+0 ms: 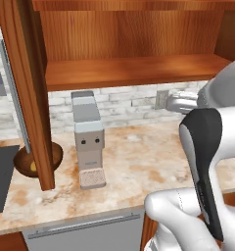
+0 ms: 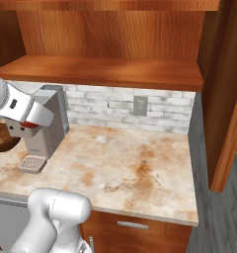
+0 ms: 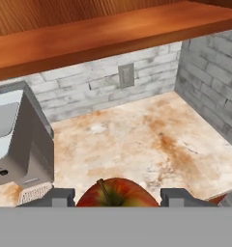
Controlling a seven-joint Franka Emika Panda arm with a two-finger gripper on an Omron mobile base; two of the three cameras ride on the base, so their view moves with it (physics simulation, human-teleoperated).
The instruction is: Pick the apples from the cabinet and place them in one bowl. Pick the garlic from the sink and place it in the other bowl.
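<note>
You are carrying the red apple (image 3: 117,193) between the two fingers of the gripper (image 3: 117,197), jaws partly closed on its sides, above the counter (image 2: 135,163) to the right of the coffee machine (image 1: 87,139). The reddish-brown bowl (image 1: 27,162) is sitting to the left of the coffee machine, partly behind the open cabinet door (image 1: 26,93), with something yellow inside, probably the other apple. The main risk is lying along that route: you are swinging towards a bowl screened by the machine and the door, and a clipped edge could knock the apple loose. Releasing too high could bounce it out.
</note>
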